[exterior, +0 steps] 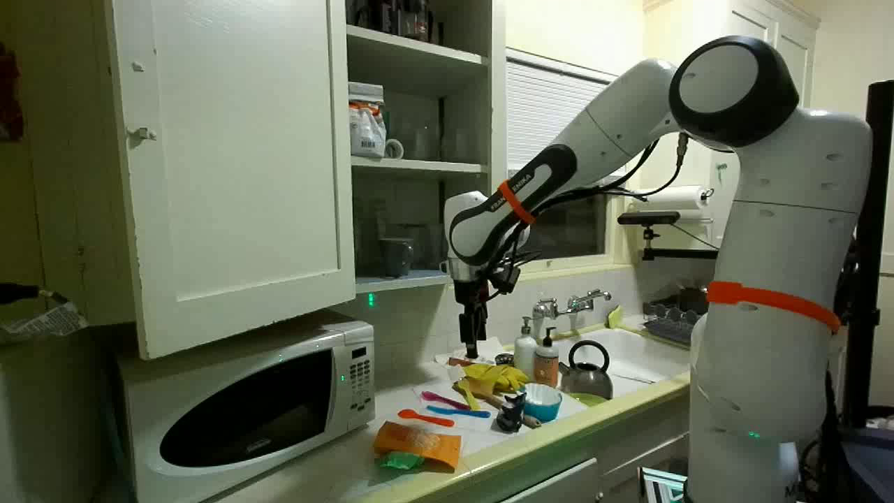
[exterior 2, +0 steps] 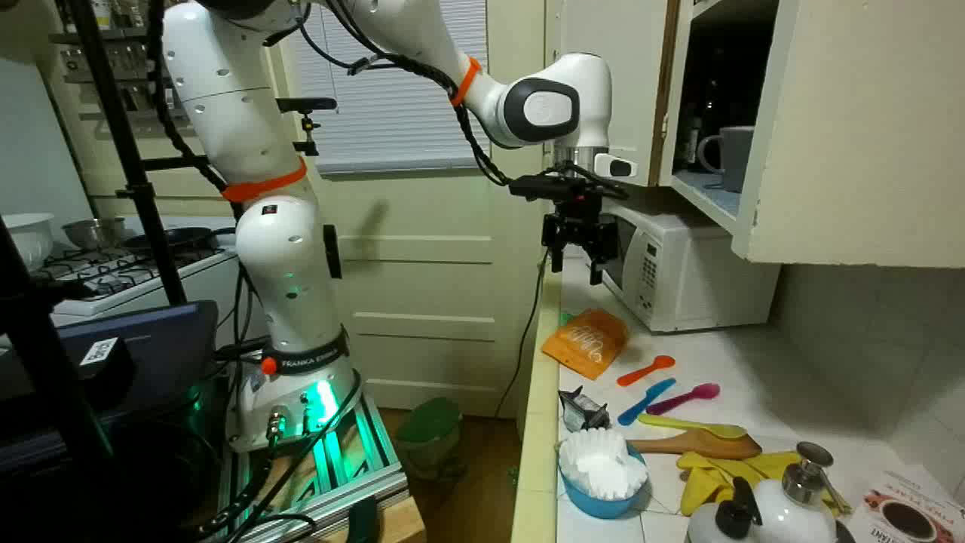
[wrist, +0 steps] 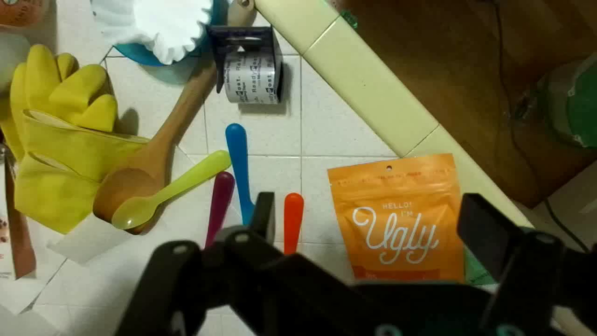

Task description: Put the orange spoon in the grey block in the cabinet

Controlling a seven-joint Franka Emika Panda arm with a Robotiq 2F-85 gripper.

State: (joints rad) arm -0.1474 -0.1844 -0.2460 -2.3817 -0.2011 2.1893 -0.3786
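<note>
Orange spoon (wrist: 293, 219) lies on the table (exterior 2: 754, 347) below our end effector (exterior 2: 577, 273), spread wide and holding nothing; we should centre over its handle (clear of the pouch (exterior 2: 588, 343)) before lowering straight

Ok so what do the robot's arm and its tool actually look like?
The arm is white with rounded segments and black trim. Two orange bands wrap it, black cables run along it, and pale lettering, partly covered by a band, shows on a dark forearm panel. Beyond a silver collar, the tool is black and boxy, with two blocky fingers.
</note>
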